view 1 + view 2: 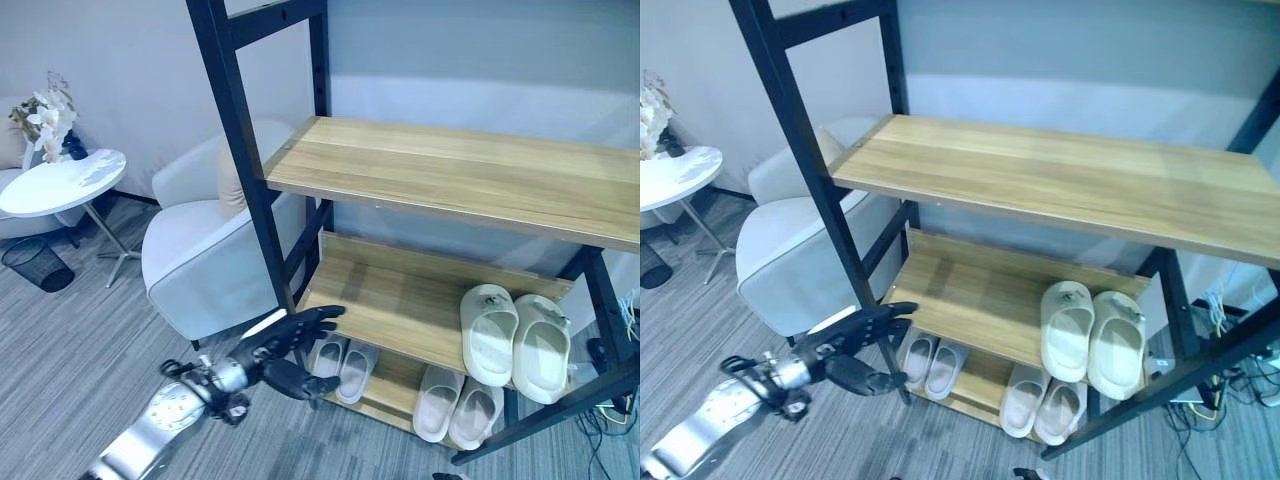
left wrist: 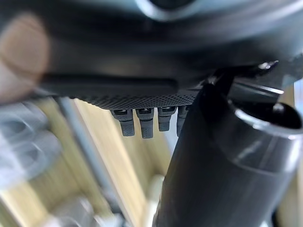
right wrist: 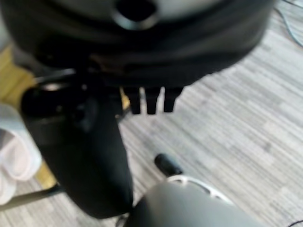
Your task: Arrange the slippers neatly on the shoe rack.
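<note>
The shoe rack (image 1: 400, 300) has a black frame and at least four wooden shelves. A cream pair of slippers (image 1: 515, 340) lies side by side on the right of the second shelf from the bottom. On the bottom shelf a small pale pair (image 1: 342, 362) lies at the left and another pale pair (image 1: 458, 405) further right. My left hand (image 1: 285, 345) hovers open, fingers straight, in front of the rack's front left post, just left of the small pair, and holds nothing. My right hand (image 3: 142, 47) hangs open over the carpet, with pale slippers (image 3: 12, 156) at its side.
A white armchair (image 1: 200, 250) stands close to the rack's left side. Further left are a round white table (image 1: 60, 185) with flowers and a black mesh bin (image 1: 35, 262). Loose cables (image 1: 610, 420) lie on the grey carpet by the rack's right foot.
</note>
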Available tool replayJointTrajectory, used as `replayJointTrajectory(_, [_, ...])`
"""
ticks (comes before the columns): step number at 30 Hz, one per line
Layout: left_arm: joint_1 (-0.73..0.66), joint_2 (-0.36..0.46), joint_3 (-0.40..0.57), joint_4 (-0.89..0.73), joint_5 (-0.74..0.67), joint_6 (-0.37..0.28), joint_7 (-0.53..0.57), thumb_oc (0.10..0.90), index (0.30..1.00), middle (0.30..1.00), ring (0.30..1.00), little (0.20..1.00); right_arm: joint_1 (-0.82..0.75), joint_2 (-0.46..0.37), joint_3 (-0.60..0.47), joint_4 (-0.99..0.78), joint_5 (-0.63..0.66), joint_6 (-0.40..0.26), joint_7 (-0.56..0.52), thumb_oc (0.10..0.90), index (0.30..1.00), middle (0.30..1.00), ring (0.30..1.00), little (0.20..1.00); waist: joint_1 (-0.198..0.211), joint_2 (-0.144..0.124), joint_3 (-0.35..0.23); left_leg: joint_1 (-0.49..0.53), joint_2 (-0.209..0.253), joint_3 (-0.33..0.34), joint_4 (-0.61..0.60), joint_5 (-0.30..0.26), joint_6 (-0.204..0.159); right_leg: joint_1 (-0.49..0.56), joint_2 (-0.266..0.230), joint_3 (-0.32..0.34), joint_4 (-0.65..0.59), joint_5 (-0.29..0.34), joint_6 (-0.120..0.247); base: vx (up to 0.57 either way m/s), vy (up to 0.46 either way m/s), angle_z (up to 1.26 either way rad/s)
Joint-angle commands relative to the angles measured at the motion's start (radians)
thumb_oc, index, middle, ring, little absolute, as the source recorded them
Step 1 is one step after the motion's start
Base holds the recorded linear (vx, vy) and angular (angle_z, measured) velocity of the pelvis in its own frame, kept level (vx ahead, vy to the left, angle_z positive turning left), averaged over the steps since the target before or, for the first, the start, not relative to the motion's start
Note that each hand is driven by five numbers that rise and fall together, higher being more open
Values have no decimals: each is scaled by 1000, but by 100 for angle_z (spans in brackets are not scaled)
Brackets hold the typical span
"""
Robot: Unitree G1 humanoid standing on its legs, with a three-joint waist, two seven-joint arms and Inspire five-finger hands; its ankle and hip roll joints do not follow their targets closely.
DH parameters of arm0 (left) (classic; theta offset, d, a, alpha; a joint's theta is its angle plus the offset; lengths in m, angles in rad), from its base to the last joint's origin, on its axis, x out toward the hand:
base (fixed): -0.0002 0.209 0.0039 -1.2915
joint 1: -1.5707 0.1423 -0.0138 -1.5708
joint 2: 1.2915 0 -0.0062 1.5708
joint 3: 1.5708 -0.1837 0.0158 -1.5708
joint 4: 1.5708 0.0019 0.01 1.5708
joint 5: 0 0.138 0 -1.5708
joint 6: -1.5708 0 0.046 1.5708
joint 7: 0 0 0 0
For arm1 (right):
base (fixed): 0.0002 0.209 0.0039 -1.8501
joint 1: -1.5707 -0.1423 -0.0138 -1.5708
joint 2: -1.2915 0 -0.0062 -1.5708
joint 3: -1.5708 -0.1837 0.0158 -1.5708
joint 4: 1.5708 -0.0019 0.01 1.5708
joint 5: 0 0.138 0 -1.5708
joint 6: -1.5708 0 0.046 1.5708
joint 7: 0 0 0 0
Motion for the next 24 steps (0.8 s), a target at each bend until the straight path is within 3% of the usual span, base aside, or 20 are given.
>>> replayJointTrajectory(1, [42, 97, 187, -80, -126, -95, -24, 800, 900, 900, 900, 900, 44, 81, 26, -5, -14, -18, 24, 800, 900, 900, 900, 900, 25, -55, -22, -46, -25, -2, 3, -46, -16, -8, -49, -20, 12, -38, 74, -22, 20, 11])
replayJointTrajectory(3, [96, 123, 229, -75, -136, -93, -30, 800, 900, 900, 900, 900, 50, 83, 31, -5, -19, -20, 26, 800, 900, 900, 900, 900, 26, -56, -24, -47, -24, 0, 3, -45, -16, -11, -50, -18, 12, -35, 76, -2, 5, 3])
replayJointTrajectory(5, [218, 164, 277, 34, -177, -57, -76, 800, 900, 900, 900, 900, 53, 80, 39, -2, -29, -23, 32, 800, 900, 900, 900, 900, 33, -54, -26, -52, -22, 10, 3, -42, -16, -21, -49, -9, 12, -28, 78, 0, 0, 0])
replayJointTrajectory(9, [271, 155, 253, 225, -182, -29, -121, 800, 900, 900, 900, 900, 54, 78, 48, 1, -30, -30, 39, 800, 900, 900, 900, 900, 28, -52, -27, -52, -19, 22, 3, -42, -15, -28, -48, 0, 12, -24, 79, -5, 15, -9])
replayJointTrajectory(12, [175, 17, 175, 689, 110, -70, 6, 800, 900, 900, 900, 900, 30, 65, 47, -4, 5, -38, 31, 800, 900, 900, 900, 900, 8, -61, -25, -54, -14, 30, 3, -41, -12, -36, -48, 11, 12, -25, 75, -8, 19, -17])
replayJointTrajectory(15, [-70, -230, 176, 1119, 426, -80, 233, 800, 900, 900, 900, 900, 7, 32, 10, -11, 53, -36, 30, 800, 900, 900, 900, 900, -25, -81, -18, -54, -13, 30, 3, -41, -11, -41, -49, 15, 12, -27, 71, 2, 5, -6])
replayJointTrajectory(16, [-76, -235, 173, 1125, 428, -84, 235, 800, 900, 900, 900, 900, 5, 29, 8, -11, 53, -36, 31, 800, 900, 900, 900, 900, -24, -79, -16, -54, -13, 30, 3, -41, -11, -40, -49, 15, 12, -28, 71, 6, 17, 7])
replayJointTrajectory(19, [-187, -387, 241, 1394, 478, -58, 345, 800, 900, 900, 900, 900, -9, -8, -24, 17, 60, -30, 36, 800, 900, 900, 900, 900, -55, -98, -18, -49, -11, 51, 3, -49, -10, -51, -52, 29, 12, -25, 70, 3, 26, -4])
replayJointTrajectory(24, [-214, -460, 221, 1539, 530, -24, 347, 800, 900, 900, 900, 900, -35, -27, -60, 50, 87, -23, 46, 800, 900, 900, 900, 900, -76, -107, -23, -35, -12, 84, 3, -63, -6, -60, -57, 57, 12, -18, 73, 18, 45, -15])
